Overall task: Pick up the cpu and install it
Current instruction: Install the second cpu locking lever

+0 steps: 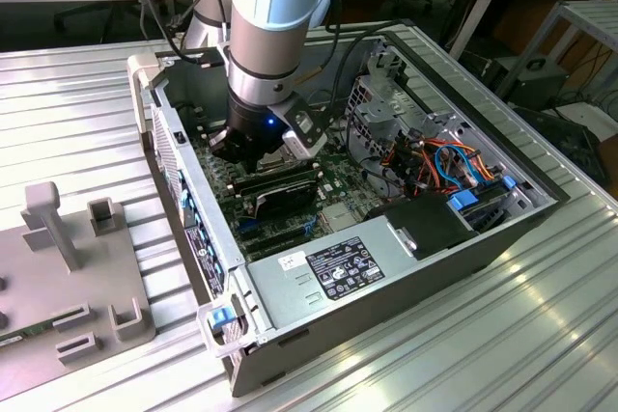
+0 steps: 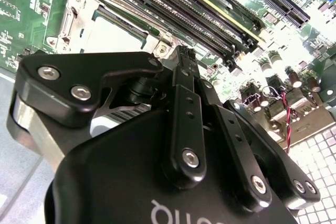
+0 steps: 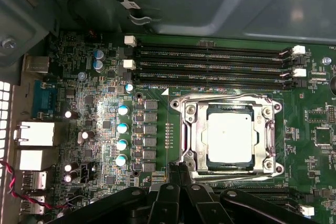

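CPU point(image 3: 229, 138) already sits flat in the socket point(image 3: 229, 134) on the motherboard point(image 3: 100, 124), your gripper point(image 3: 180, 169) hovers just beside its frame with fingers together and holding nothing, so I judge placement done and seating needs checking.

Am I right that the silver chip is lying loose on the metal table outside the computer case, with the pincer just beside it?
Not quite. In the first wrist view the cpu sits in the metal-framed socket on the green motherboard inside the case, not on the table. The pincer is indeed just beside it, at the socket's edge.
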{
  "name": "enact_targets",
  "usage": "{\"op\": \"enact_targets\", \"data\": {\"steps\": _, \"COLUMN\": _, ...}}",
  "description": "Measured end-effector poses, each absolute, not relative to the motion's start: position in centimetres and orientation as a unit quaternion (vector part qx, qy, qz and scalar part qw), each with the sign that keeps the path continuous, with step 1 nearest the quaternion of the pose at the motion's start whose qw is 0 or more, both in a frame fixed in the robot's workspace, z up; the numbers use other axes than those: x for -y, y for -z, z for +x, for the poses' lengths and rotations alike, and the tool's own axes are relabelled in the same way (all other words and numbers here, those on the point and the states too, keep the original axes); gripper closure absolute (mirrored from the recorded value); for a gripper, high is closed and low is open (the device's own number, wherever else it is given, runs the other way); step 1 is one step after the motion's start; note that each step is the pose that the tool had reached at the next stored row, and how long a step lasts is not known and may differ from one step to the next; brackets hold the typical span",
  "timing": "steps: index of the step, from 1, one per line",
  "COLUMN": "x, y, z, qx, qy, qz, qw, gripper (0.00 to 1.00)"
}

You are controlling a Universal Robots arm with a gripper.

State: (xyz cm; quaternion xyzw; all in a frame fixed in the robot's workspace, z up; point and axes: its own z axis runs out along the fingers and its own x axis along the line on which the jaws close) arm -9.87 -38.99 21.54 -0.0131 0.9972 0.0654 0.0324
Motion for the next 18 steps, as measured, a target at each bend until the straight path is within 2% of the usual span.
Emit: {"op": "enact_targets", "data": {"steps": 18, "x": 38.21, "y": -21.54, "z": -9.87, "qx": -0.998, "qy": -0.051, "qz": -0.014, "qw": 0.032, "gripper": 0.89}}
